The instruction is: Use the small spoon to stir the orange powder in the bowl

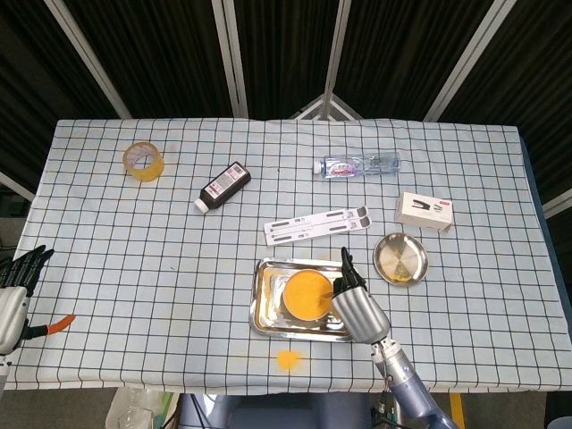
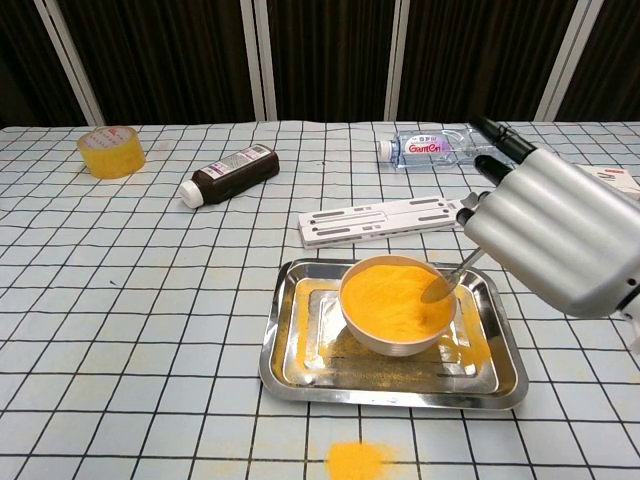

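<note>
A white bowl (image 2: 397, 305) (image 1: 307, 295) full of orange powder stands in a steel tray (image 2: 300, 368) (image 1: 265, 304). My right hand (image 2: 556, 236) (image 1: 357, 304) hovers just right of the bowl and holds a small metal spoon (image 2: 441, 285), whose tip rests in the powder at the bowl's right rim. My left hand (image 1: 16, 284) hangs at the table's far left edge, fingers apart, holding nothing.
Spilled orange powder lies in the tray and in a pile (image 2: 357, 461) (image 1: 287, 359) in front of it. A white strip (image 2: 383, 220), water bottle (image 2: 432, 147), dark bottle (image 2: 231, 170), tape roll (image 2: 110, 151), steel dish (image 1: 400, 258) and a box (image 1: 424, 211) lie around.
</note>
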Robot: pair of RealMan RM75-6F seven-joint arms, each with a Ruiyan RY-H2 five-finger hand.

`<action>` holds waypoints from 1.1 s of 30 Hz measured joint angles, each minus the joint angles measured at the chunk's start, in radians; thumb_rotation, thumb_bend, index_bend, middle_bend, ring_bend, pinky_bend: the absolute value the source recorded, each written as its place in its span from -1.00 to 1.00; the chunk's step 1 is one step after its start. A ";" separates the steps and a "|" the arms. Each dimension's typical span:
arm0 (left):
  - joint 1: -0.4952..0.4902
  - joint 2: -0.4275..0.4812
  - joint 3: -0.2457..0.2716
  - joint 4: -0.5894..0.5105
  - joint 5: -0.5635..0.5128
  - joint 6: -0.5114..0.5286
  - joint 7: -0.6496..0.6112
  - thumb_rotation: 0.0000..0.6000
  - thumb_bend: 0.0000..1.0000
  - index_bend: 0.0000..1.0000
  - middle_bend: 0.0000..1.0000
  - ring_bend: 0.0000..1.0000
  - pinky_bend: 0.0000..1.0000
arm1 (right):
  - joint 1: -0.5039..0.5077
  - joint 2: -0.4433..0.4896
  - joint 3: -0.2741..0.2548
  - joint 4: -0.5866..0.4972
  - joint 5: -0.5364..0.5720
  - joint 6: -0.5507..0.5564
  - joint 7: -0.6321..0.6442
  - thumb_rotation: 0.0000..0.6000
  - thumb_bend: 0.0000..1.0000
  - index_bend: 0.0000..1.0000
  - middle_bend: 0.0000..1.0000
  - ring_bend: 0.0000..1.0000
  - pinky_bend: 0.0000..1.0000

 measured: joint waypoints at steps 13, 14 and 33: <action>0.002 0.001 0.000 -0.001 0.001 0.003 -0.001 1.00 -1.00 -1.00 -1.00 -1.00 -1.00 | -0.019 -0.023 -0.037 -0.033 0.018 -0.036 -0.009 1.00 0.27 0.40 0.23 -0.47 -1.00; 0.001 0.001 0.000 -0.001 0.000 0.003 -0.001 1.00 -1.00 -1.00 -1.00 -1.00 -1.00 | -0.020 -0.025 -0.035 -0.029 0.022 -0.038 -0.009 1.00 0.27 0.40 0.23 -0.47 -1.00; -0.001 0.001 -0.002 0.000 -0.003 -0.003 -0.006 1.00 -1.00 -1.00 -1.00 -1.00 -1.00 | 0.006 -0.060 0.046 0.007 0.084 -0.032 0.005 1.00 0.28 0.40 0.23 -0.47 -1.00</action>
